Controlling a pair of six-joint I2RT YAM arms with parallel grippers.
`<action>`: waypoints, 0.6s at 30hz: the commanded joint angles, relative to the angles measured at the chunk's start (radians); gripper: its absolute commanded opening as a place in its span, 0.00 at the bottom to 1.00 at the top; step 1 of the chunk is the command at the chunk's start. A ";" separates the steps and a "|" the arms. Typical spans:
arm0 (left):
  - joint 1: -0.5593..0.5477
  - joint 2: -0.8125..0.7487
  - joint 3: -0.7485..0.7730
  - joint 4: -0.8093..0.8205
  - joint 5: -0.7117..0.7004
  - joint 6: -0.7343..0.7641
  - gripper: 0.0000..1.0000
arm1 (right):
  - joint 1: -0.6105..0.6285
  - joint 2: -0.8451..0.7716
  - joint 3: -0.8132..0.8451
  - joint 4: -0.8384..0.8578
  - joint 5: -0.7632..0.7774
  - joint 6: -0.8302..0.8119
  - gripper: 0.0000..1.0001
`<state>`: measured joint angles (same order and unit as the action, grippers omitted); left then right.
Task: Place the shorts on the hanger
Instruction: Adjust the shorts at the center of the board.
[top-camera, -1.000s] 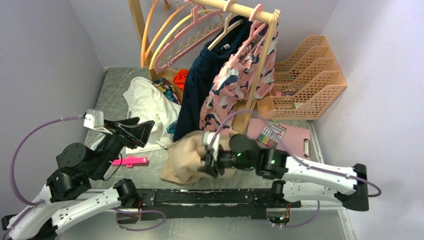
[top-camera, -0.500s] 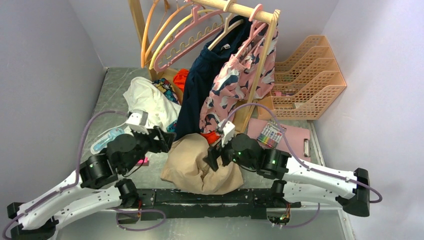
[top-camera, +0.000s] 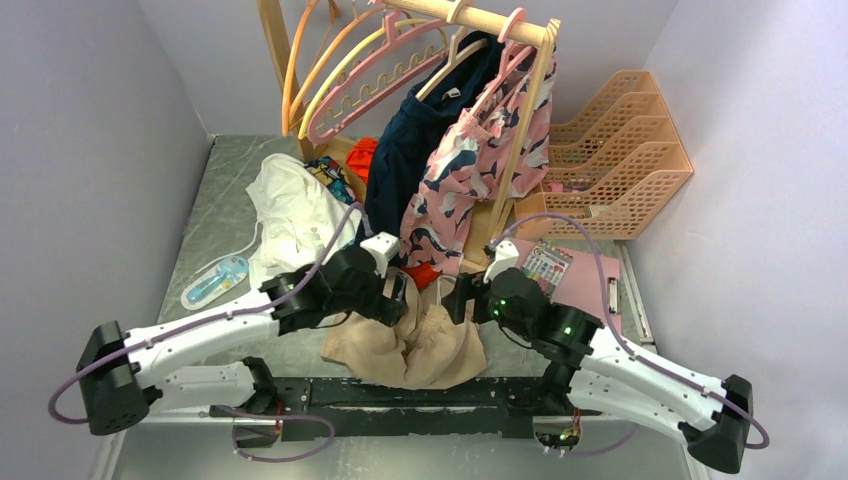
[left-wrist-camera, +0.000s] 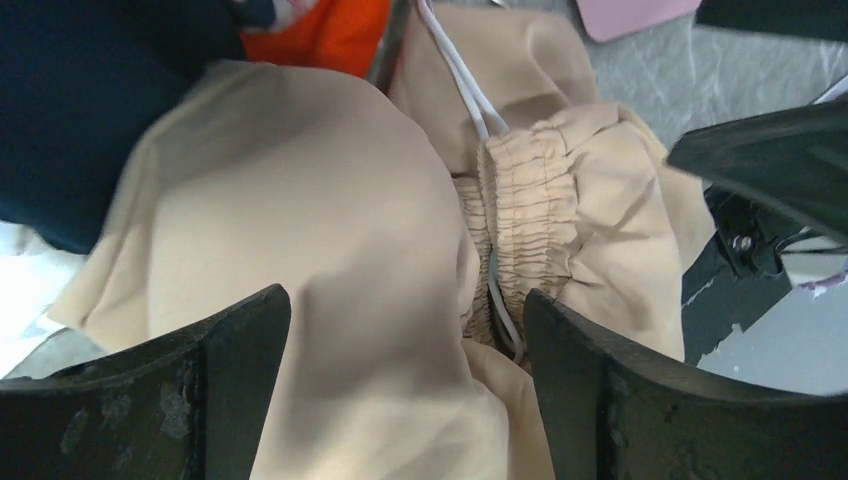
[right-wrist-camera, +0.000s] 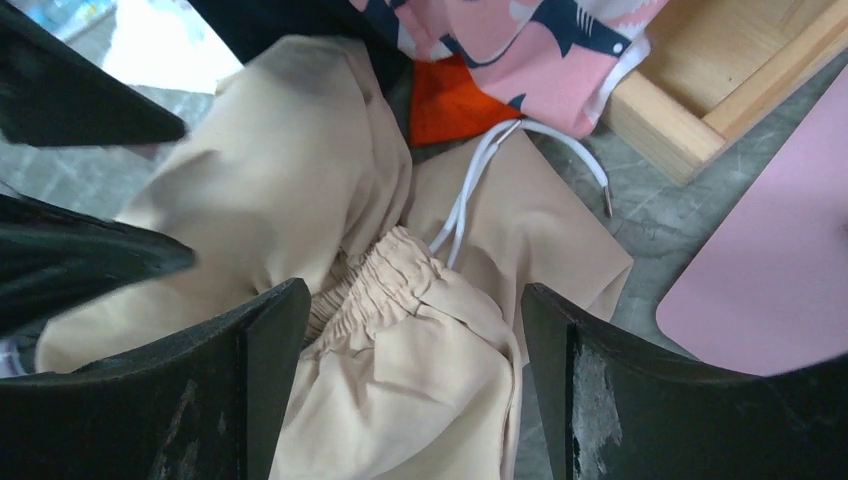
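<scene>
The tan shorts (top-camera: 420, 348) lie in a crumpled heap on the table near the front, waistband (left-wrist-camera: 535, 215) and white drawstring (right-wrist-camera: 470, 190) showing. My left gripper (top-camera: 398, 300) hovers open over their left part, with fabric bulging up between the wide jaws in the left wrist view (left-wrist-camera: 405, 310). From the right, my right gripper (top-camera: 455, 298) stands open just above the waistband (right-wrist-camera: 412, 300). Neither pair of jaws is closed on the cloth. The pink hanger (top-camera: 380, 78) hangs on the wooden rail at the back, apart from both grippers.
A wooden rack (top-camera: 525, 130) holds orange and yellow hangers, a navy garment (top-camera: 400, 170) and a pink patterned garment (top-camera: 465, 170). White cloth (top-camera: 290, 205) lies at left. An orange cloth (right-wrist-camera: 455, 105) is beside the shorts. Orange trays (top-camera: 620, 160) and a pink clipboard (top-camera: 565, 275) sit at right.
My right gripper let go of the shorts and opened; the heap dropped onto the table. My left arm swung in from the left until its open gripper was over the shorts.
</scene>
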<state>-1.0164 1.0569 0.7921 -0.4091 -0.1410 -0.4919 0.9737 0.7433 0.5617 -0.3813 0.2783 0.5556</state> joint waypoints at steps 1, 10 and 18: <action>-0.011 0.061 0.044 0.069 0.104 0.043 0.92 | -0.006 -0.062 -0.014 -0.023 0.052 0.042 0.82; -0.015 0.187 -0.008 0.079 0.018 0.036 0.57 | -0.005 -0.070 -0.014 0.023 0.010 0.019 0.82; -0.015 -0.070 -0.056 0.062 -0.172 -0.048 0.07 | -0.005 0.004 0.013 0.129 -0.135 -0.078 0.79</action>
<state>-1.0256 1.1599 0.7609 -0.3710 -0.1883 -0.4915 0.9726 0.7227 0.5514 -0.3393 0.2272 0.5426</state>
